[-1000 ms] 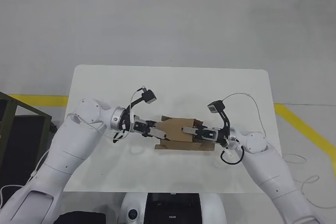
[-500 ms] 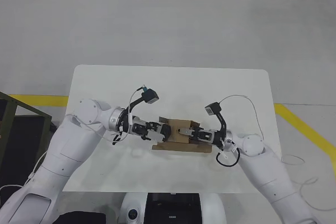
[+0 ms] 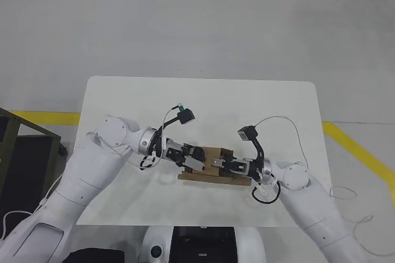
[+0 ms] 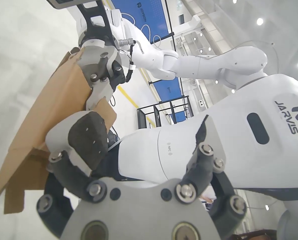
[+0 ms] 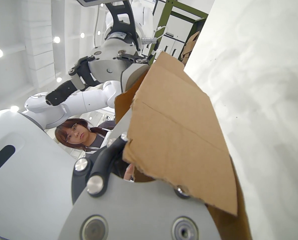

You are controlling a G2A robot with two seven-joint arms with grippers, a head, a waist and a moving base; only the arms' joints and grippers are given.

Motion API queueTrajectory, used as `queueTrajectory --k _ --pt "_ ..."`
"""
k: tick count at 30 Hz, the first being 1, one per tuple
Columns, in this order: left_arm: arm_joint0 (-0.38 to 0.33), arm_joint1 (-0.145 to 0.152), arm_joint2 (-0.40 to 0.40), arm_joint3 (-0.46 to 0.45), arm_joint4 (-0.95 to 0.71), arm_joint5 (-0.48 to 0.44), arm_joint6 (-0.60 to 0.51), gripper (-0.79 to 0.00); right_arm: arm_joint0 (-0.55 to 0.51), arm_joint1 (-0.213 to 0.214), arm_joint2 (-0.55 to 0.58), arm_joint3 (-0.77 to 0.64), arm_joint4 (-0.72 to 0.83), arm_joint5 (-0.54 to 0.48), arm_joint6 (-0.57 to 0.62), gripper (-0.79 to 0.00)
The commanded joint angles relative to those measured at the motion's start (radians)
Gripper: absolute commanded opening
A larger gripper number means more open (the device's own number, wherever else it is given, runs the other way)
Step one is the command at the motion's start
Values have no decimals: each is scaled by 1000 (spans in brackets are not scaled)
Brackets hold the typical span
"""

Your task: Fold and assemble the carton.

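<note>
A brown cardboard carton point(image 3: 208, 169) is held partly unfolded above the white table point(image 3: 250, 105), near its front middle, between my two grippers. My left gripper point(image 3: 197, 160) comes in from the left. It is open, one black-padded finger point(image 4: 89, 138) resting against a carton flap point(image 4: 51, 101) and the other finger point(image 4: 206, 146) free in the air. My right gripper point(image 3: 220, 164) comes in from the right and is shut on the carton's wall point(image 5: 176, 126). One right finger point(image 4: 99, 97) shows on the cardboard edge. The other is hidden behind the panel.
A green rack point(image 3: 6, 141) holding more cardboard stands off the table's left side. A yellow floor line point(image 3: 355, 148) runs past the right edge. The table's far half and both ends are bare white surface.
Both grippers have closed in on each other over the carton. The left one has advanced to the right onto a flap, and the carton has shifted slightly toward the front edge.
</note>
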Motion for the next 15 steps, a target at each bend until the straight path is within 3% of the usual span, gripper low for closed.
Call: queueTrajectory --k 1,15 --pt "1 0 -2 -4 -4 -8 3 0 -1 1 2 -2 -1 3 0 -785" --pt "75 28 -117 -7 -65 -43 16 0 -23 15 54 -9 33 0 -8 -785"
